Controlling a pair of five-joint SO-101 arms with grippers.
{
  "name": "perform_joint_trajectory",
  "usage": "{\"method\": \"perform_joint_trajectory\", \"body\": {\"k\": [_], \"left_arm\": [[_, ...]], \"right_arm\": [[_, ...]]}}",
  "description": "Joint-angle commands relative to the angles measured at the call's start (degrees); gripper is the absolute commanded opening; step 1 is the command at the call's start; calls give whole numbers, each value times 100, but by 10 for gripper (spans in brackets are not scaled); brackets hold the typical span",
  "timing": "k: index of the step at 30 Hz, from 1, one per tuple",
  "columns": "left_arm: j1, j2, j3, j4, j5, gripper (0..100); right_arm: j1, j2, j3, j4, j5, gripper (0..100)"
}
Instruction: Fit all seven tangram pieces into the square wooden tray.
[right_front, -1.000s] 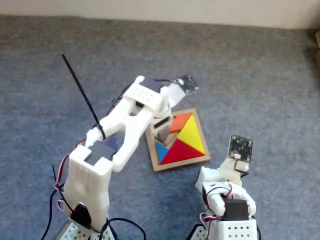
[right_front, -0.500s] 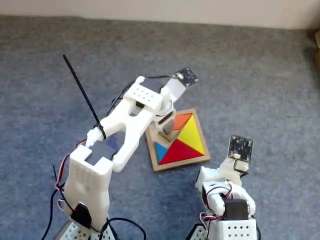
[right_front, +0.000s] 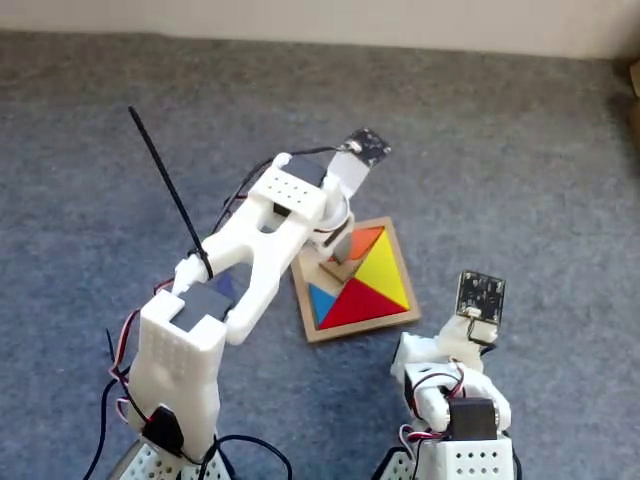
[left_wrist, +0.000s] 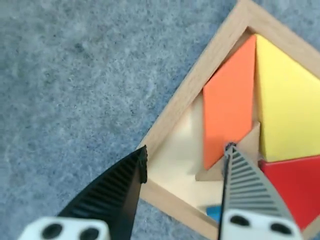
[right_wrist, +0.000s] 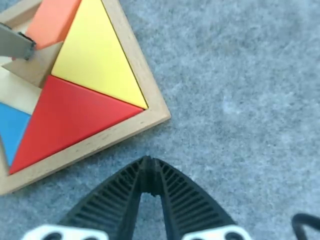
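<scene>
Overhead, we count four coloured pieces (right_front: 385, 265) in the square wooden tray (right_front: 366, 328) on grey carpet (right_front: 500, 150), one corner hidden under the left arm (right_front: 268, 232). Left wrist: the left gripper (left_wrist: 186, 149) spreads wide, empty, one tip over the flat orange piece (left_wrist: 227, 110). Right wrist: the right gripper (right_wrist: 148, 162) is pinched together, empty, just beside the tray.

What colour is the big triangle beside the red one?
The triangle is yellow; right wrist view.

Pale bare wood being shown on the square wooden tray (right_front: 365, 328), orange piece (left_wrist: 227, 112), yellow triangle (right_front: 385, 268), red triangle (right_front: 358, 303) and blue piece (right_front: 322, 300) being shown in flat solid colour, small triangle (right_wrist: 35, 67) in plain tan, carpet (right_front: 520, 150) in mottled blue-grey, right gripper (right_wrist: 148, 165) in ribbed black
</scene>
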Motion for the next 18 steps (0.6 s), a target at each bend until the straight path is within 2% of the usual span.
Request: {"method": "perform_joint_trajectory", "body": {"k": [1, 5, 10, 18], "left_arm": [[136, -505, -110, -79, 422, 245], [277, -374, -154, -132, 677, 245], [523, 4, -154, -642, 1029, 245], [497, 277, -154, -782, 1002, 245]], "right_arm": [[75, -101, 734, 31, 26, 6], [75, -101, 734, 31, 26, 6], [75, -101, 734, 31, 26, 6], [75, -101, 734, 31, 26, 6]]}}
